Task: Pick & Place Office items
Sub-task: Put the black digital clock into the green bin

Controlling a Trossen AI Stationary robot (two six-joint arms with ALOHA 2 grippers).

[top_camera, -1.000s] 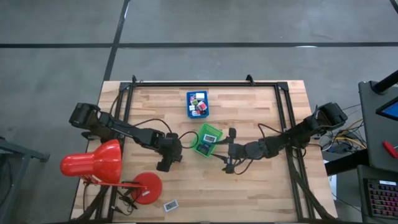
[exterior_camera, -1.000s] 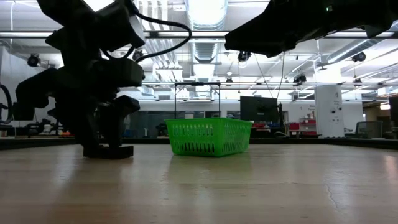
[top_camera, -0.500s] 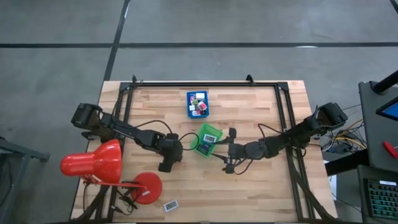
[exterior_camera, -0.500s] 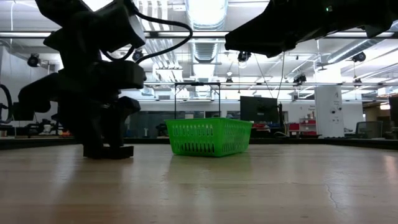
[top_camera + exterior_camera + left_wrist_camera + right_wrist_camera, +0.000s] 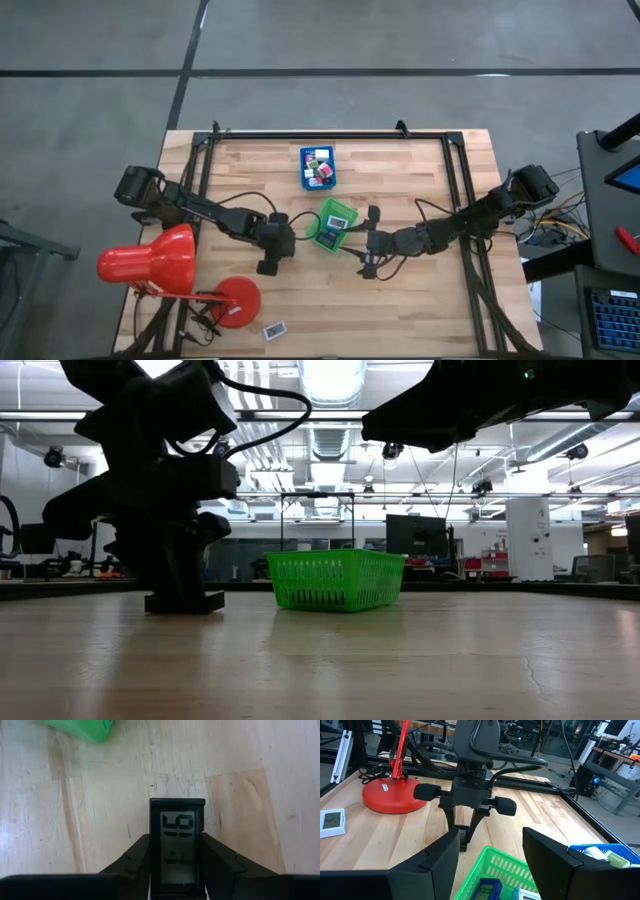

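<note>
Left pincer [image 5: 176, 857] down on worktop [image 5: 240, 795], near-side of green tray [image 5: 333, 225], fingers [image 5: 135, 862] flanking small dark display unit [image 5: 177, 845]; contact on both sides I cannot confirm. Unit's long axis lies along my approach line, between fingers, so squeeze falls across its short width. Green tray lies just beyond, toward right arm. Right pincer [image 5: 490, 857] hovers spread at tray's far side, holding nothing; left is nearer. I judge grip closing, lift not yet begun.
</note>
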